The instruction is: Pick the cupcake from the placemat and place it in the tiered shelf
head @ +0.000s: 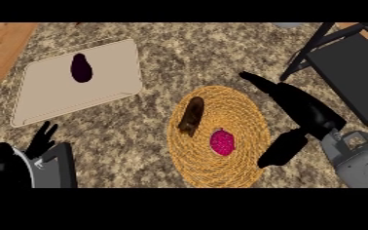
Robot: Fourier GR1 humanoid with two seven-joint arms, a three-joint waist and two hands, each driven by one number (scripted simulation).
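So at this point the cupcake was sitting on the round woven placemat, near its middle. From my head view looking down it was just a small magenta blob with a speckled top, a bit taller than wide (couldn't make out a wrapper from that angle). Up and left of it on the same mat lay a brown oblong item, apart from the cupcake. My right hand was by the mat's right edge, fingers straight and spread wide from the thumb, holding nothing, thumb near the cupcake but not touching it. The black tiered shelf stood at the upper right. My left hand rested open at the lower left, fingers up. A beige tray with a dark purple thing on it sat far left on the speckled counter.
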